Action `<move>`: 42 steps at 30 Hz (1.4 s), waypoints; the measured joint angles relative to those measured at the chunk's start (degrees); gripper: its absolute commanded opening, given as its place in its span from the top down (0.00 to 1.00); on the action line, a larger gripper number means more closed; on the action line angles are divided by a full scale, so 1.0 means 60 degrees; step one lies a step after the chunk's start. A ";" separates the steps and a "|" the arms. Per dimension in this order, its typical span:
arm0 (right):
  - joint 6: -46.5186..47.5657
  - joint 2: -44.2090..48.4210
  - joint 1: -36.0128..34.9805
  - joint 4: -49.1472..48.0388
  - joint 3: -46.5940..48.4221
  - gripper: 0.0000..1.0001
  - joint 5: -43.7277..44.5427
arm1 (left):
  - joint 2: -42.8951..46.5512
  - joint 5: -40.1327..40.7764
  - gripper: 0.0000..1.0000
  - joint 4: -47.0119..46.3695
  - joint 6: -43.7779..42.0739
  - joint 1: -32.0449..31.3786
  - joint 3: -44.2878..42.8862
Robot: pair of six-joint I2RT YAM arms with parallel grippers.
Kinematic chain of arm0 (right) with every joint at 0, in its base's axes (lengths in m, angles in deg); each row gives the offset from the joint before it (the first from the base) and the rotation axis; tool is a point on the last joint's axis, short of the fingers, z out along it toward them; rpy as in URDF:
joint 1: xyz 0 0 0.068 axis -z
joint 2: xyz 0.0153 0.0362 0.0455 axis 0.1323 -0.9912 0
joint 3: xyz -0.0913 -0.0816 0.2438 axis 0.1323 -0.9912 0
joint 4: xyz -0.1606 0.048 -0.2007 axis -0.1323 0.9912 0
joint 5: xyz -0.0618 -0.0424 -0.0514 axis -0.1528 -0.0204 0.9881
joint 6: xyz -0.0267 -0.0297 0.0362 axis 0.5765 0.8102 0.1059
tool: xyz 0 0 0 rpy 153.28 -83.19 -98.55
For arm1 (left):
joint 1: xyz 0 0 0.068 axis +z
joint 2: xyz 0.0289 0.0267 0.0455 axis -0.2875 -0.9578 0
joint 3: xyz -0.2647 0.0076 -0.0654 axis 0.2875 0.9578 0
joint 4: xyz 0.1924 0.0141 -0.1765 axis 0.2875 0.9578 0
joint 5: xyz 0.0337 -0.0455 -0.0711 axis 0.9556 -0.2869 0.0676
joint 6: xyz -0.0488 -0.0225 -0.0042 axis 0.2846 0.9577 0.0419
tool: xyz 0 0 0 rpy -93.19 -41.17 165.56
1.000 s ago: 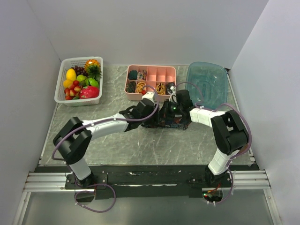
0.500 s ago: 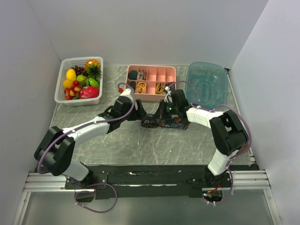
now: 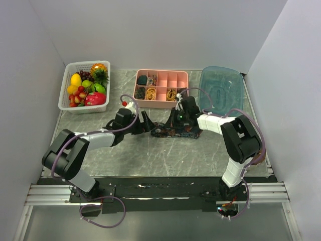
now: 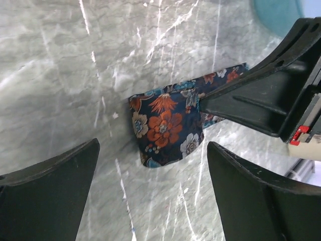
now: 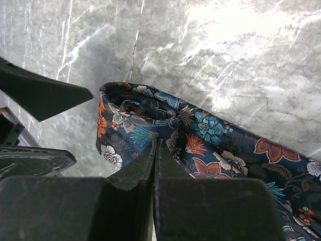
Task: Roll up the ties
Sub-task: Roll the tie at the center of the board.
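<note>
One tie [image 3: 175, 132], dark navy with orange and blue flowers, lies on the marble table in front of the pink tray. Its left end is folded over on itself, which shows in the left wrist view [image 4: 165, 125] and the right wrist view [image 5: 130, 120]. My right gripper [image 3: 178, 120] is shut, its tips [image 5: 156, 143] pinching the fabric by that folded end. My left gripper [image 3: 146, 123] is open and empty, just left of the tie's end, with the table between its fingers [image 4: 50, 191]. The right gripper's black fingers [image 4: 261, 100] reach in from the right.
A pink divided tray [image 3: 161, 75] behind the tie holds yellow bands and dark rolls. A white basket of fruit [image 3: 67, 93] stands at the back left. A blue tub [image 3: 220, 89] stands at the back right, close to the right arm.
My left gripper has drawn back to the left, off the tie, and now sits open beside its end. The right gripper has stayed on the tie.
</note>
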State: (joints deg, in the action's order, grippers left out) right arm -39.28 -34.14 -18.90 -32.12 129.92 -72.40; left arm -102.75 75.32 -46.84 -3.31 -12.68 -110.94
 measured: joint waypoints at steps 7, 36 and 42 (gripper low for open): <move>0.0000 -0.0004 -0.0047 0.0007 0.0033 1.00 0.0091 | -0.0885 -0.0601 0.07 -0.1202 0.0463 0.0229 0.0164; 0.0142 -0.0718 -0.0707 0.0433 0.0459 1.00 0.0714 | -0.2481 -0.1060 0.43 -0.4725 0.2244 0.0259 0.0907; 0.0171 -0.0463 -0.0710 0.0750 0.0492 1.00 0.1053 | -0.2481 -0.0976 0.44 -0.4605 0.2229 0.0259 0.0900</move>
State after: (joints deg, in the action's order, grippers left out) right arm -38.25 -36.92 -23.16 -27.62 132.87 -66.08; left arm -117.63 69.46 -74.47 10.06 -11.12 -105.54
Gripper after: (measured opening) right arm 0.004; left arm 0.571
